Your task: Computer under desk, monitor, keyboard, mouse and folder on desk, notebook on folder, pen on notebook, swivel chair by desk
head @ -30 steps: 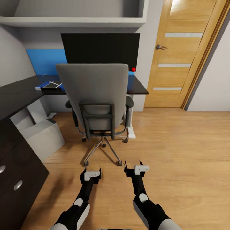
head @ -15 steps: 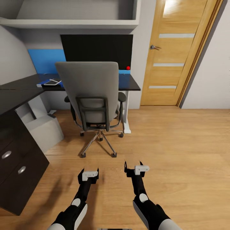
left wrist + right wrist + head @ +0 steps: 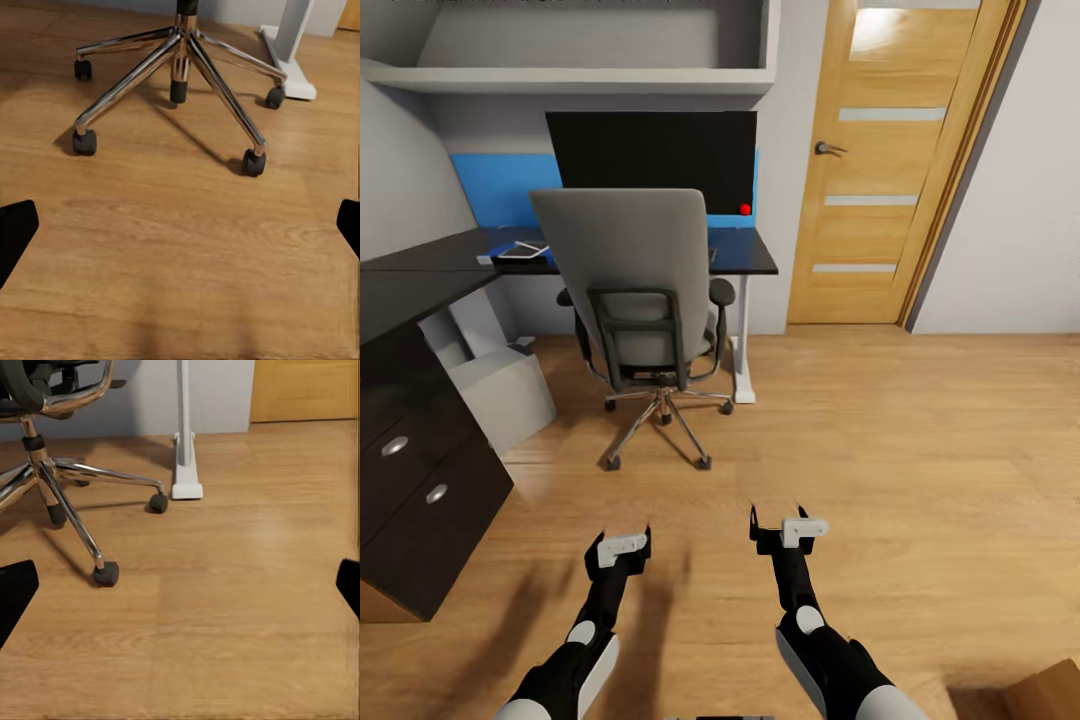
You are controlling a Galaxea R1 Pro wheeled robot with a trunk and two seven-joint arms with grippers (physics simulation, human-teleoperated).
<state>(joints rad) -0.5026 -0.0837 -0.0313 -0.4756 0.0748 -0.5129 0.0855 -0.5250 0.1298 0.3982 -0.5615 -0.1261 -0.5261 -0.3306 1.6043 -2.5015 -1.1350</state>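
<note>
The swivel chair (image 3: 645, 300) stands straight ahead of me, well apart from both grippers, its grey back turned toward me and its seat tucked against the front edge of the counter (image 3: 750, 255). I cannot see the seat, so the folder I am meant to lift from it is hidden behind the backrest. Beyond the chair, the monitor (image 3: 650, 155) stands upright on the counter. To the chair's left, a white flat thing on a blue one (image 3: 520, 251) lies on the counter, too small to name. A grey box (image 3: 500, 395) sits on the floor to the chair's left, partly under the counter; I judge it the computer.

My left gripper (image 3: 619, 551) hangs low over the wooden floor with its fingers spread wide and nothing between them; my right gripper (image 3: 785, 530) is likewise spread and empty. The left one lies a little nearer the chair's chrome base (image 3: 180, 64). To reach the folder I judge I must come round the chair's side.

I can read no brand, label or writing anywhere
</note>
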